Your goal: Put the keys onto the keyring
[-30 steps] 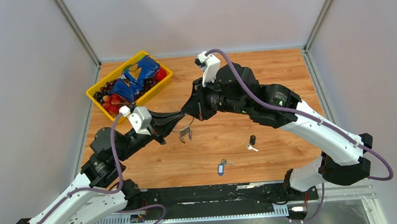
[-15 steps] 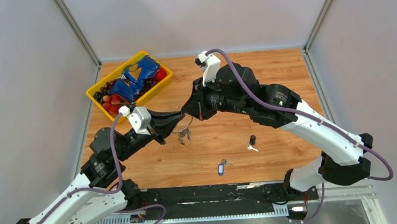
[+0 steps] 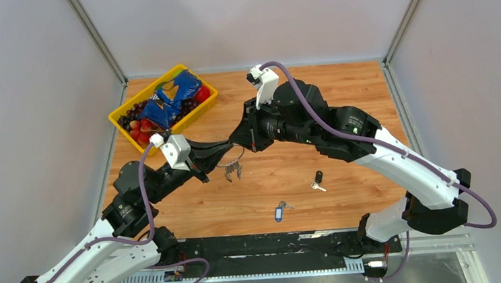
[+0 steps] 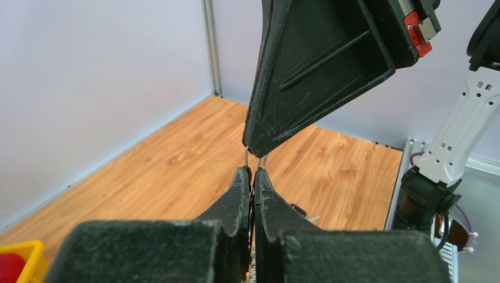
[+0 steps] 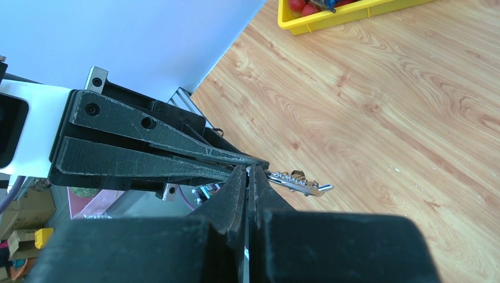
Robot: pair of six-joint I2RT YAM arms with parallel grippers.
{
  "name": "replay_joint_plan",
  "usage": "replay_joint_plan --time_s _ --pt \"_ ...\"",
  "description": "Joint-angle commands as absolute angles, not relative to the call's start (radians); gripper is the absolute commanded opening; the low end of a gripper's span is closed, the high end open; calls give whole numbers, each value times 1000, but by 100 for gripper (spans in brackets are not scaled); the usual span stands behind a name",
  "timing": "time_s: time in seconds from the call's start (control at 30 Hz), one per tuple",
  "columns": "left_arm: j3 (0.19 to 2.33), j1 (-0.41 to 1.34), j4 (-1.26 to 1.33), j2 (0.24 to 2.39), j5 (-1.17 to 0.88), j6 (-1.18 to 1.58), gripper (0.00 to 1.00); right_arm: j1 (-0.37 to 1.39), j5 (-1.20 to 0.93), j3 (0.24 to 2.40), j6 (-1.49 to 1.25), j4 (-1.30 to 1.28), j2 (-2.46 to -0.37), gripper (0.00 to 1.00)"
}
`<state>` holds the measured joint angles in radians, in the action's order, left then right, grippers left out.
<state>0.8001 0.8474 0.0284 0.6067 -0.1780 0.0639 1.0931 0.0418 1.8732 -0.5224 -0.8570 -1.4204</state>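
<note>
Wooden tabletop [image 3: 346, 195], light orange grain, formed floor of enclosure. Pale grey walls [image 3: 252, 20] stood on three sides, metal posts at far corners. Yellow bin [image 3: 185, 121] sat at far left, turned diagonally. Inside: crumpled blue packet [image 3: 171, 93] over red apples [image 3: 140, 130] and dark grapes [image 3: 126, 117] (fruit heaped toward bin's near-left end). Black rail [image 3: 269, 243] ran along near edge.

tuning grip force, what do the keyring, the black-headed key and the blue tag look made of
The keyring looks like thin bare metal wire, silvery and glinting. The black-headed key seems a shiny metal blade with a dull black head, probably plastic. The blue tag looks like smooth plastic, but it is too small to be sure.
</note>
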Motion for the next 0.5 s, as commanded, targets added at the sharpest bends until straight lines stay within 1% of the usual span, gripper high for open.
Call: replay_joint_plan --time_s 0.0,0.47 --pt "807 835 -48 611 -134 60 0 1089 92 1939 -517 -787 -1328 0" --pt "811 835 -66 597 -99 57 0 1088 78 1931 -515 -786 -1321 0"
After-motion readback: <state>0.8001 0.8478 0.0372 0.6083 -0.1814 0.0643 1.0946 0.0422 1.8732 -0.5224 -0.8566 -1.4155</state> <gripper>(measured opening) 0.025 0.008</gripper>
